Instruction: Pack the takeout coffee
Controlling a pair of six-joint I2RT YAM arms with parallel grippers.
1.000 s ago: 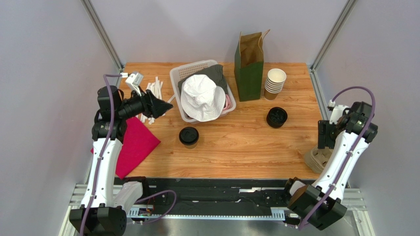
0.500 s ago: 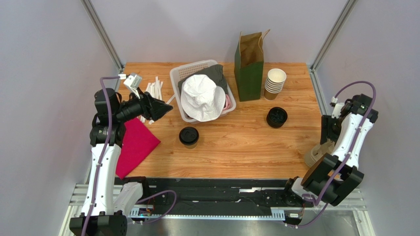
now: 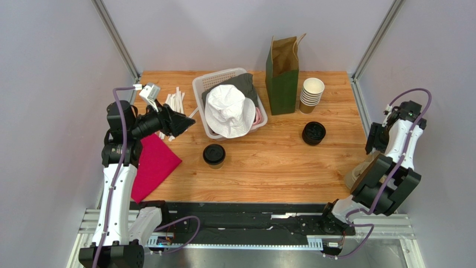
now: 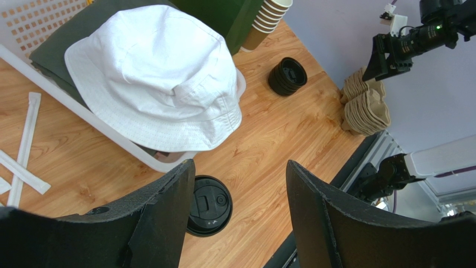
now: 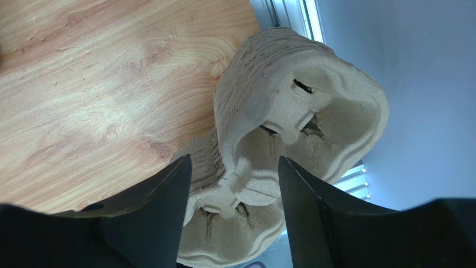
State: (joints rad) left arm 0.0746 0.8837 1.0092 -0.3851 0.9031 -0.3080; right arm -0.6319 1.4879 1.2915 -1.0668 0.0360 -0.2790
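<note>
Hovering left gripper (image 4: 240, 164): held spread, empty, near black-lidded ribbed brown paper cup (image 4: 208, 205), likely for pickup.
Right gripper (image 5: 233, 162): spread, empty, aimed at moulded pulp carrier stack (image 5: 301, 111).

On my right wrist feed, the right gripper (image 5: 233, 162) has its jaws spread apart. The two black fingers (image 5: 151, 223) rise from the bottom edge with a wide gap between them. Through that gap I see a stack of moulded pulp cup carriers (image 5: 313, 106), tan with ribbed sides, filling the centre and lower middle of the frame. Its top carrier shows one deep cup well at centre right and another at bottom centre. I can't tell whether either finger touches it. The wooden table (image 5: 100, 84) takes the upper left, and the stack sits at its edge. A grey wall (image 5: 413, 84) fills the right side, and a metal rail (image 5: 290, 17) runs along the top centre.
</note>
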